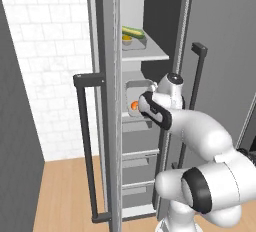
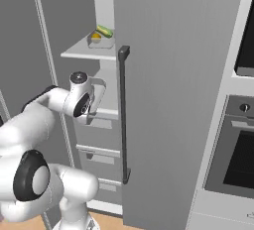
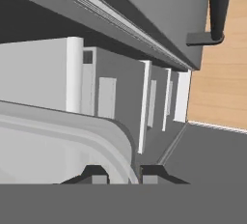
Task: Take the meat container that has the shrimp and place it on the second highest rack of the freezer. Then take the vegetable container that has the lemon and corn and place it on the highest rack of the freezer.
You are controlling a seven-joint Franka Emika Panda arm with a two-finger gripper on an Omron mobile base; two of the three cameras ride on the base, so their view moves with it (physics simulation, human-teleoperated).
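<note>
Shrimp (image 1: 134,106), a small orange piece, lies in a pale grey meat container (image 1: 131,87) on the second highest rack (image 2: 107,112) of the freezer (image 1: 106,51), just beyond the gripper (image 3: 124,174); the white arm reaches into the open cabinet at that shelf's height, its wrist directly in front of the tray; from the hand view, the gripper's two dark fingertips (image 3: 96,173) sit nearly pressed together astride the container's rounded grey rim (image 3: 118,136), pinching that thin wall between them; past the fingertips in that view, stepped grey drawer fronts (image 3: 154,102) recede toward a wooden floor (image 3: 222,83); above the gripper, on the highest rack (image 1: 150,53), rests the vegetable container (image 1: 134,43) holding the green-husked corn (image 1: 133,31) and the yellow lemon (image 1: 126,38), the corn lying just behind the lemon; below the gripper, closed pale drawers (image 1: 140,158) stack down to the cabinet's base; the freezer door (image 1: 102,126) stands open to the gripper's left, edge-on, with a long dark bar handle (image 1: 86,146); to the gripper's right, the neighbouring grey door (image 2: 173,100) carries another dark vertical handle (image 2: 123,115); farther right stands a black-windowed wall oven (image 2: 240,159).
</note>
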